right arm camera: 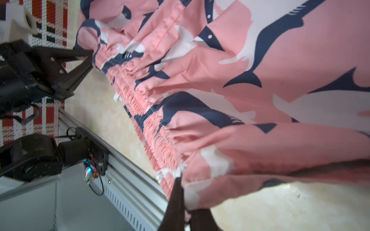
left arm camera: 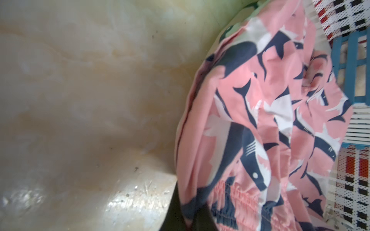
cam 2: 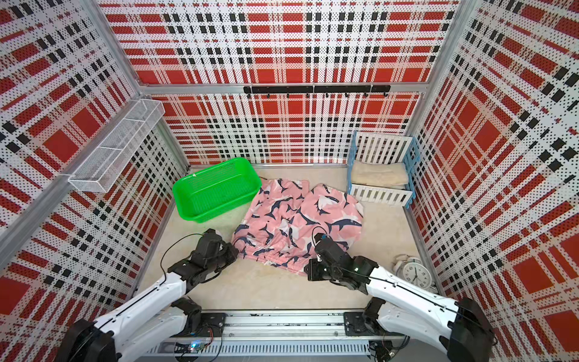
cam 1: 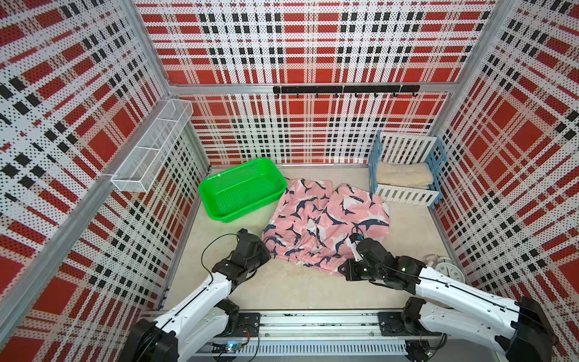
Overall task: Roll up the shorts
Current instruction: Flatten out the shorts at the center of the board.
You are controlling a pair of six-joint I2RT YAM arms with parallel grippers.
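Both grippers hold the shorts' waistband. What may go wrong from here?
1. The left gripper and right gripper each pinch only a waistband corner of the shorts; the elastic may slip out.
2. The far hems lie close to the green basket and slatted crate; rolling forward may push them.
3. The right arm passes beside the alarm clock and may knock it.

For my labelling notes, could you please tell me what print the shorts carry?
The soft pink fabric shorts carry navy-and-white sharks, clearest in the right wrist view.
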